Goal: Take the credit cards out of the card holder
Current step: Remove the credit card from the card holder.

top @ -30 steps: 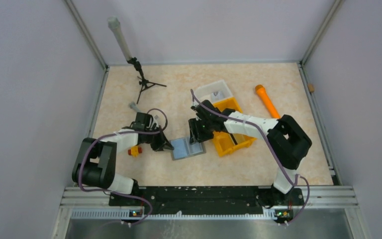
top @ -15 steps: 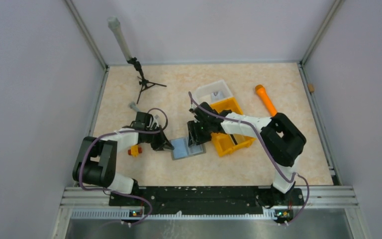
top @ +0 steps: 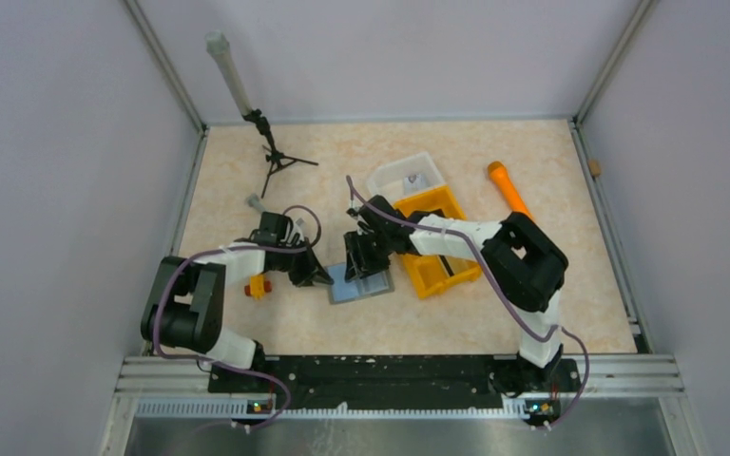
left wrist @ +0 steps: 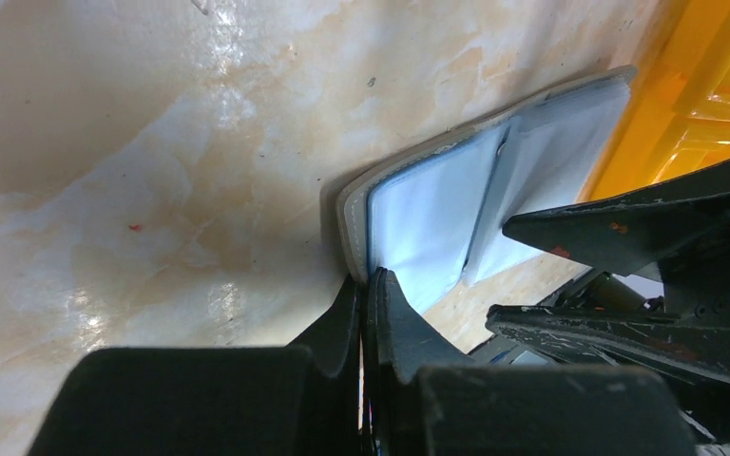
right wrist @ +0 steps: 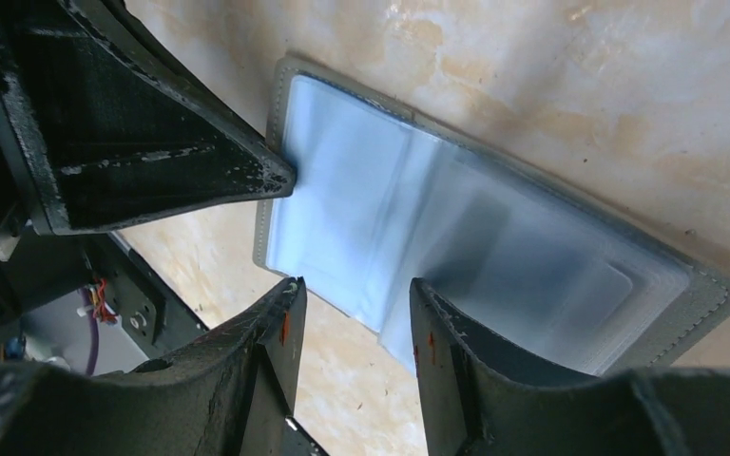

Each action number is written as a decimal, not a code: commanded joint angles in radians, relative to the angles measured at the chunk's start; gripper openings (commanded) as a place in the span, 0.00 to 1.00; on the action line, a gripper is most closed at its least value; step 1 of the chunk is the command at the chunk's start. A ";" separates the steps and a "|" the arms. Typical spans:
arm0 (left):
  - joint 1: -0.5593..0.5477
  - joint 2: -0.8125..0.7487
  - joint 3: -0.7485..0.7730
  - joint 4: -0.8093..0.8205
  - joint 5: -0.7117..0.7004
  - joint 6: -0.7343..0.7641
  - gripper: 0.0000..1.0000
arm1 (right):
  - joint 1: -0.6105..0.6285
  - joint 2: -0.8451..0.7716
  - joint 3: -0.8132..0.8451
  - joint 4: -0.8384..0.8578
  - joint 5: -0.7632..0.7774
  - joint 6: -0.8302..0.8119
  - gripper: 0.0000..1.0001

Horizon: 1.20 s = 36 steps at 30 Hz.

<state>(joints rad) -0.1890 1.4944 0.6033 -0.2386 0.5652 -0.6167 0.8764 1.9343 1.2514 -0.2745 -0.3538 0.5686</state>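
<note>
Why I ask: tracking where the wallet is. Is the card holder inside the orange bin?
No, the card holder lies open on the table, beside the orange bin and outside it.

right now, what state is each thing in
card holder, open flat on the table
left gripper, shut, tip against the holder's left edge
right gripper, open, fingers over the holder
orange bin, upright
tripod, standing
orange cylinder, lying flat
</note>
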 commanded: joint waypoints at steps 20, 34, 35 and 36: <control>0.001 0.068 0.113 -0.116 -0.126 0.138 0.00 | -0.065 -0.115 0.043 -0.105 0.037 -0.025 0.46; -0.003 0.133 0.198 -0.186 -0.182 0.172 0.00 | -0.119 -0.132 -0.055 -0.128 0.104 0.037 0.61; -0.004 0.135 0.198 -0.186 -0.184 0.173 0.00 | -0.119 -0.133 -0.065 -0.121 0.102 0.040 0.65; -0.006 0.138 0.196 -0.186 -0.188 0.173 0.00 | -0.119 -0.133 -0.078 -0.113 0.097 0.048 0.67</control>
<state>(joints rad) -0.1928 1.6020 0.7864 -0.4164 0.4953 -0.4824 0.7555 1.8267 1.2026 -0.3962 -0.2810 0.5934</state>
